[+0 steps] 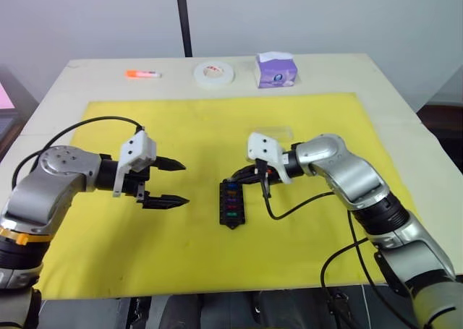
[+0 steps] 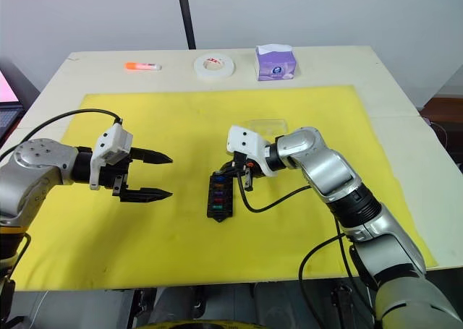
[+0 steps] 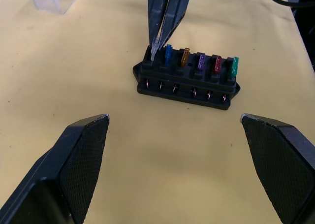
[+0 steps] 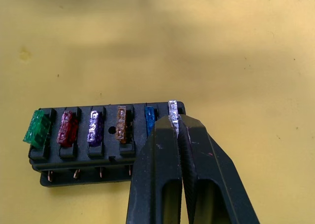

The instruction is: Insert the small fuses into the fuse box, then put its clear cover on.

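The black fuse box point(image 1: 231, 204) lies on the yellow mat point(image 1: 108, 249), near its middle. Green point(image 4: 38, 129), red, purple, amber and blue small fuses stand in its slots. My right gripper point(image 4: 178, 123) is shut on a pale grey fuse point(image 4: 173, 113) at the end slot beside the blue one; its tips point(image 3: 155, 49) touch the box there. To the left, my left gripper point(image 1: 170, 182) hangs open and holds nothing, its fingers point(image 3: 83, 150) pointing at the box from a short way off. The clear cover point(image 1: 275, 134) lies on the mat behind the right gripper.
Along the table's far edge are a white tape roll point(image 1: 214, 73), a purple tissue box point(image 1: 276, 70) and an orange marker point(image 1: 142, 74). Black cables loop off both wrists over the mat.
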You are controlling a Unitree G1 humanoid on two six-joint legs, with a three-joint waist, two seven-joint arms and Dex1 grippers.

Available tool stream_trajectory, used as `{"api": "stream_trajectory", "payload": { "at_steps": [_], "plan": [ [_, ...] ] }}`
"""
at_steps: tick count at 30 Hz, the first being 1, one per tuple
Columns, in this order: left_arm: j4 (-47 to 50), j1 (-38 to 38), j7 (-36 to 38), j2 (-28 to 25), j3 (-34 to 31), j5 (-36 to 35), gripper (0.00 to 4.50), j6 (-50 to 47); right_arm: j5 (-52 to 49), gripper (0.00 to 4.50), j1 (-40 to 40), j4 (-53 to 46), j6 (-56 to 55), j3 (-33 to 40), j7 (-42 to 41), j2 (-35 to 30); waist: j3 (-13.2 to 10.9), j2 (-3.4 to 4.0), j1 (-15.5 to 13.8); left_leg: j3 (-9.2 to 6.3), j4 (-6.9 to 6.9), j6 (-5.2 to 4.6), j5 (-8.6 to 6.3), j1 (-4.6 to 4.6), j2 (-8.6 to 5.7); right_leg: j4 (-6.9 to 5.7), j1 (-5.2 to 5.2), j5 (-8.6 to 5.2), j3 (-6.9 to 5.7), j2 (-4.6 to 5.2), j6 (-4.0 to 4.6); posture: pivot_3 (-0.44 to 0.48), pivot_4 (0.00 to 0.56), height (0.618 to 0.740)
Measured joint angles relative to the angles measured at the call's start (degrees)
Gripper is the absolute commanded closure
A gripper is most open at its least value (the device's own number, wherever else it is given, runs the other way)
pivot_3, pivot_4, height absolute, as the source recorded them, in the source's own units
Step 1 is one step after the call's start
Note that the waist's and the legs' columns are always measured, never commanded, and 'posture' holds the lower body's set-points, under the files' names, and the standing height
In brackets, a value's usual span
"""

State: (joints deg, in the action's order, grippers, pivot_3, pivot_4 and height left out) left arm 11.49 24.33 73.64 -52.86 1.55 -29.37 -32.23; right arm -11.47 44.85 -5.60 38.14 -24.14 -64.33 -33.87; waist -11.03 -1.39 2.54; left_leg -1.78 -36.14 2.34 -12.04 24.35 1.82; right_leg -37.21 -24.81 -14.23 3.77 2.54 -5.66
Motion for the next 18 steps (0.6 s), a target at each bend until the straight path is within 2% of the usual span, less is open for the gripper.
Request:
{"api": "stream_trajectory", "payload": {
  "at_steps": [6,18],
  "plan": [
    [-0.16,0.0,0.04,0.23,0.01,0.18,0.02,0.14,-0.14,4.5,1.13,-0.61,3.73,-0.85,-2.06,-0.14,0.0,0.0,-0.01,0.0,0.0,0.0,0.0,0.0,0.0,0.0,0.0,0.0,0.0,0.0,0.0,0.0,0.15,0.74],
    [-0.15,-1.04,-0.14,0.62,0.0,0.52,0.02,0.2,3.98,4.5,2.23,1.3,1.1,-3.79,-1.9,0.26,0.02,0.0,0.02,-0.01,0.0,0.0,0.0,-0.06,0.0,-0.01,0.05,0.0,0.0,-0.01,-0.01,0.0,0.15,0.74]
  ]
}}
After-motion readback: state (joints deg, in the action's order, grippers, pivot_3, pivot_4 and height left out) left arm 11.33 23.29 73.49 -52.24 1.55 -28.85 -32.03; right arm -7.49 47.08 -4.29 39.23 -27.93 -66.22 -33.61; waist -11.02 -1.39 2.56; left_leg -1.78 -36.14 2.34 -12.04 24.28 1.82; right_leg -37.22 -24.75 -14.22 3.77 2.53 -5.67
